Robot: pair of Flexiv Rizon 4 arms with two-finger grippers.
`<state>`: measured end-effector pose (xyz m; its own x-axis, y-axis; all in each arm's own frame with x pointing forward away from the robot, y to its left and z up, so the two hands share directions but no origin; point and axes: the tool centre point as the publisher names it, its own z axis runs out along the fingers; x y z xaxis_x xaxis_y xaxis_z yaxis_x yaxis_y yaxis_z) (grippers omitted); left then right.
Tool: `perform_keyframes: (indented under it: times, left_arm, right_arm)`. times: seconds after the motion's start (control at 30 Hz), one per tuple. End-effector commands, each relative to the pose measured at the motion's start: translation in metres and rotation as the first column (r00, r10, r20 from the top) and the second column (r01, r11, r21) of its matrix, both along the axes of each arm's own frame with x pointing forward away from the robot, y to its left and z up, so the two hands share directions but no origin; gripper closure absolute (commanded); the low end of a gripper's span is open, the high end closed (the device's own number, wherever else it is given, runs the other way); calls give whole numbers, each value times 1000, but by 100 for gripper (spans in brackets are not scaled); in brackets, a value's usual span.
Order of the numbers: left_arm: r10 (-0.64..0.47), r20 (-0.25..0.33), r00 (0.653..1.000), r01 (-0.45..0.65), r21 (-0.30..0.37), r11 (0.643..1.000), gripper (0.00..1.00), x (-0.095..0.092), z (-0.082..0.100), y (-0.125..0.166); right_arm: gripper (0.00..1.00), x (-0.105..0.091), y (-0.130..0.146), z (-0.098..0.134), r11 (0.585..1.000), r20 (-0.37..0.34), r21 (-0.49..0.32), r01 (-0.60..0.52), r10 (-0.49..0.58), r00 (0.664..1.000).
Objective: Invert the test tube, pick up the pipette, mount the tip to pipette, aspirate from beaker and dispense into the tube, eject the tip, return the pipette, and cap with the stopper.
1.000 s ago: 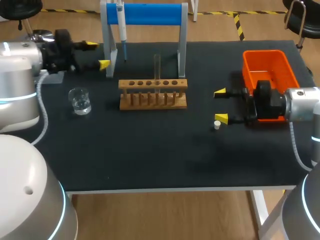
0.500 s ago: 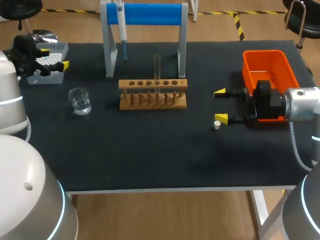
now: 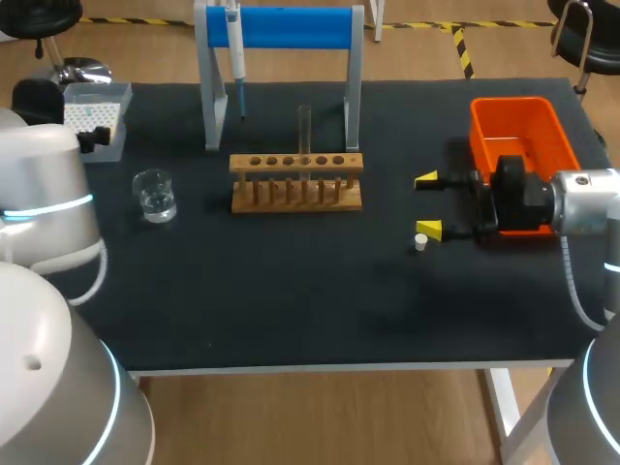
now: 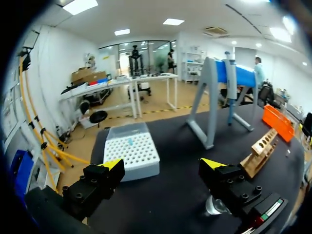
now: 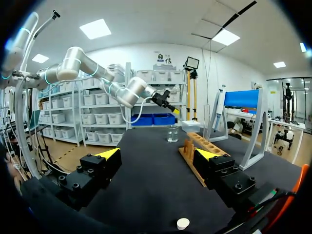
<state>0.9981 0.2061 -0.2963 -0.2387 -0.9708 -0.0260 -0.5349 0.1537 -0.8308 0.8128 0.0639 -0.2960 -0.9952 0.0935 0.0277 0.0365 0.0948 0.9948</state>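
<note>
A clear test tube (image 3: 304,131) stands upright in the wooden rack (image 3: 295,181). The pipette (image 3: 235,46) hangs on the blue-topped stand (image 3: 281,29). A glass beaker (image 3: 155,196) sits left of the rack, with the tip box (image 3: 99,114) at the far left. The small white stopper (image 3: 420,242) lies on the mat. My right gripper (image 3: 426,205) is open beside it, its near fingertip well above it. In the right wrist view the stopper (image 5: 183,223) lies below the open right gripper (image 5: 158,156). My left gripper (image 4: 163,168) is open and empty, facing the tip box (image 4: 131,156). The beaker (image 4: 214,207) shows under one finger.
An orange bin (image 3: 518,131) stands at the right, behind my right wrist. In the head view my left arm's own body hides its gripper at the table's left edge. The stand's grey legs (image 3: 209,107) rise behind the rack.
My left arm has drawn back leftward from beside the stand to the table's left edge by the tip box. The right arm and the stopper have not moved.
</note>
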Motion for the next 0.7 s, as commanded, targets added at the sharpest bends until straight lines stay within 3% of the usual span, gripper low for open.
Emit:
perform_keyframes:
  times: [0.03, 0.7]
  left_arm:
    - [192, 17, 981, -193, 101, 976, 0, 3, 0, -6]
    - [149, 20, 989, -150, 46, 988, 0, 10, -6, -2]
  right_arm:
    - [0, -1, 1, 0, 1000, 1, -1, 3, -3, 1000]
    - [0, -1, 1, 0, 1000, 1, -1, 3, -3, 1000]
